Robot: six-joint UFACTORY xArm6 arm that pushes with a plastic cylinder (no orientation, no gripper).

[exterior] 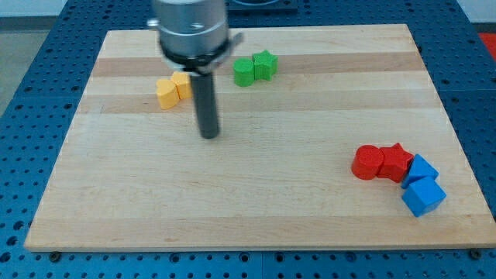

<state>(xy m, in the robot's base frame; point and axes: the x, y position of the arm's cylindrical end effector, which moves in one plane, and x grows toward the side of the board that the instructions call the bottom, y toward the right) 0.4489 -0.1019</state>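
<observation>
My tip [209, 135] rests on the wooden board [248, 201], left of centre. It touches no block. Nearest are two yellow blocks just up and to the left: a yellow heart-shaped block [165, 93] and a second yellow block [182, 84] pressed against it, partly behind the rod. Two green blocks sit together near the view's top centre: a green rounded block [244, 71] and a green star [265, 64].
At the view's lower right lies a tight cluster: a red cylinder [366, 163], a red star [396, 162], a blue block [421, 168] and a blue cube [424, 195]. The board lies on a blue perforated table [31, 62].
</observation>
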